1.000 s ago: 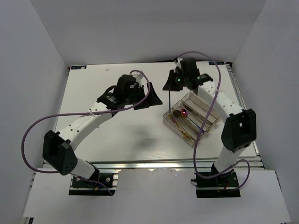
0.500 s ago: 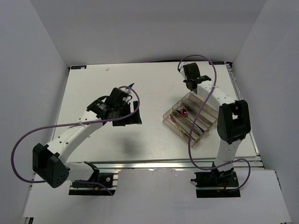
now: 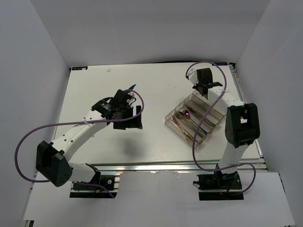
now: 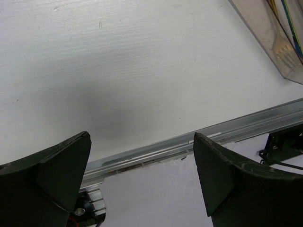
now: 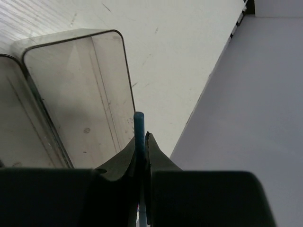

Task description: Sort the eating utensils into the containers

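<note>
**Organizer tray** (image 3: 166, 121): clear smoky plastic with four long compartments. It sits diagonally on the bench (image 3: 94, 85), in the right half near the right edge.

**Contents, from above:**
- An iridescent spoon (image 3: 186, 114) with a purple bowl lies in one of the left-hand compartments.
- Gold and blue slivers lie beside it, too thin to sort by type.
- Gold fork (image 4: 283, 47): the tines, head and neck show, in a tray corner cut off at the top right of the left wrist view.

**Right gripper** (image 5: 141, 142): above the tray's far end, toward the bench's far right corner. Its fingers are pinched tight on a blue piece (image 5: 138, 122). Only the slim squared tip stands clear of the fingers, so the rest is hidden and the kind of utensil cannot be told. From above the piece is too small to make out.

**Left gripper** (image 4: 142, 139): fingers spread wide and holding nothing, over bare bench left of the tray, angled toward the near edge.
</note>
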`<state>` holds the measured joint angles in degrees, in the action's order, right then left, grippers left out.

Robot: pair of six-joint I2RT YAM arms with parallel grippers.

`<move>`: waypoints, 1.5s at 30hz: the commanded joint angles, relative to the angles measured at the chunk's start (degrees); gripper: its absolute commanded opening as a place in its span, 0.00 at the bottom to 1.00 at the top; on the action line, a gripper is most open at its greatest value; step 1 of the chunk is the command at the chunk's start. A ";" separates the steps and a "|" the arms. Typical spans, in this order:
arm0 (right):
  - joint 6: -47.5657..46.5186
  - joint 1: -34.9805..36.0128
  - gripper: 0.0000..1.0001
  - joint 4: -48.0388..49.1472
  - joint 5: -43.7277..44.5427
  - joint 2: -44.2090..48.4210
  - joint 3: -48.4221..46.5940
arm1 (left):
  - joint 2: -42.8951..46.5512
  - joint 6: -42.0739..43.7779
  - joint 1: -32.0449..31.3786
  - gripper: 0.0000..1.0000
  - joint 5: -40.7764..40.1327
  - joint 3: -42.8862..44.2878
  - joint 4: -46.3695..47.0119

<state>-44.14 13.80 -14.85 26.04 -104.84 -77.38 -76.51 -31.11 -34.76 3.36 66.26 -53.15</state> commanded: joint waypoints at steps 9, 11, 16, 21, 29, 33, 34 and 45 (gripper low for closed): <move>2.66 -1.85 0.09 -0.09 -6.88 1.74 3.20 | -1.10 1.23 0.13 0.98 -2.39 2.30 0.68; 2.66 -2.55 0.13 0.35 -7.76 2.09 4.26 | -0.66 1.23 0.13 0.98 -2.48 1.95 1.11; 3.18 -3.08 0.27 0.61 -9.43 3.15 5.13 | -0.66 1.49 0.49 0.98 -2.30 2.47 1.20; 4.15 -3.08 0.49 0.70 -9.43 4.46 4.61 | -0.66 1.84 0.84 0.98 -2.56 3.26 0.94; 17.75 -0.01 0.89 -9.02 -10.92 11.58 -9.61 | -4.34 6.83 7.41 0.98 -12.14 8.44 0.05; 34.41 6.22 0.89 -10.90 -12.85 18.68 -11.58 | -9.70 15.26 13.22 0.98 -9.94 9.06 7.43; 37.34 8.85 0.89 -10.47 -15.38 22.53 -10.52 | -11.36 16.86 14.45 0.98 -11.08 9.76 8.49; 60.93 14.23 0.89 -10.34 -32.54 46.03 6.81 | -32.54 22.24 17.71 0.77 -6.17 16.79 13.86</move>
<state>11.77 27.77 -18.37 -1.76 -56.90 -70.72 -108.71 -11.09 -17.43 -5.32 79.77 -42.28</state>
